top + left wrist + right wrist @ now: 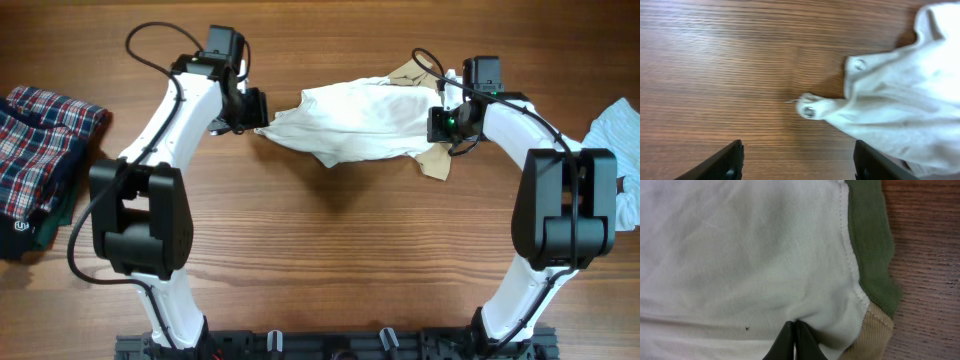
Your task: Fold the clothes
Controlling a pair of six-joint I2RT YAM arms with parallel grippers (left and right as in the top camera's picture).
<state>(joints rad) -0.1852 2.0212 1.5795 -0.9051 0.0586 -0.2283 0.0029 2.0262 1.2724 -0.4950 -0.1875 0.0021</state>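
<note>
Cream shirt [740, 255] is pinched tight in my right hand [794, 341], lying rumpled mid-counter [320, 240] between the arms. My left hand [799, 162] hangs wide open, empty, with the snap corner [809, 111] just ahead. Looks like early flattening; next I'd grab that corner.

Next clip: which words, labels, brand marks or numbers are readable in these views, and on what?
Nothing legible in any view.
Small white round mark on the dark garment beside the red-and-blue plaid cloth pile: too small to read.
Metal snaps on the cream-white shirt: blurred, no lettering made out.
</note>
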